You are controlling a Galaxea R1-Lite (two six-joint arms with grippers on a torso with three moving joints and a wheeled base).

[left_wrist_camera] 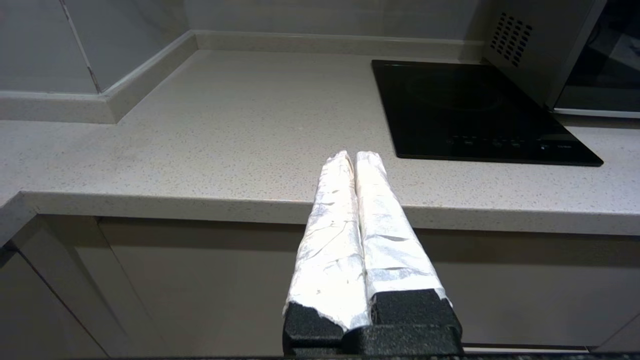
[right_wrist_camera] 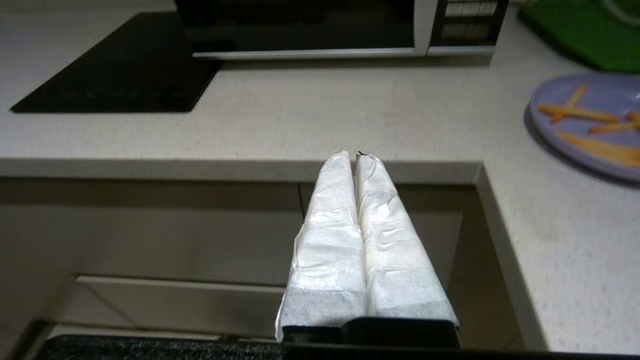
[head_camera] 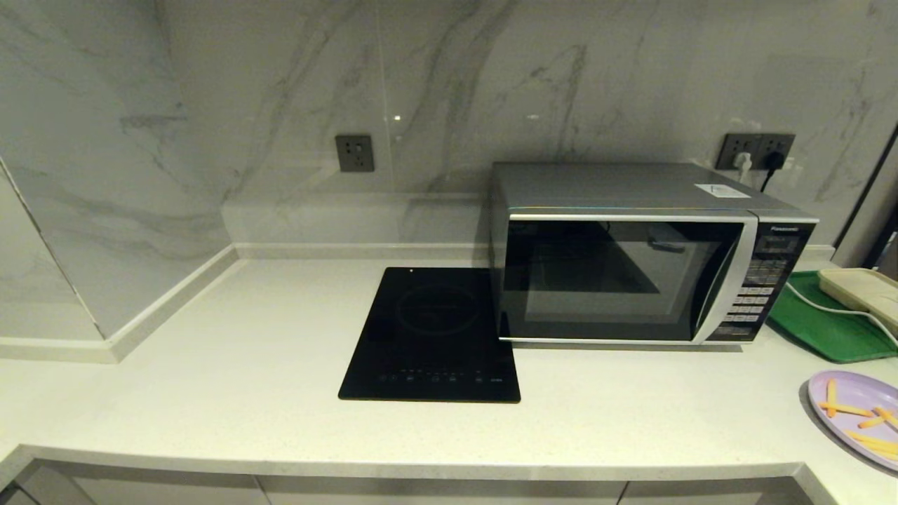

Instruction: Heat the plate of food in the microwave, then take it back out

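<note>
The silver Panasonic microwave (head_camera: 631,259) stands at the back right of the counter with its dark glass door closed; its front also shows as the microwave (right_wrist_camera: 320,30) in the right wrist view. The pale-lilac plate of food (head_camera: 859,414) with orange fry sticks lies at the counter's right front edge, seen too as the plate (right_wrist_camera: 590,120). My left gripper (left_wrist_camera: 354,156) is shut and empty, held before the counter's front edge, left of the cooktop. My right gripper (right_wrist_camera: 354,157) is shut and empty, low in front of the counter edge, left of the plate. Neither arm shows in the head view.
A flat black induction cooktop (head_camera: 435,337) lies left of the microwave. A green tray (head_camera: 828,322) carrying a cream box with a white cable sits right of the microwave. Marble walls close off the back and left; wall sockets (head_camera: 758,151) are behind the microwave.
</note>
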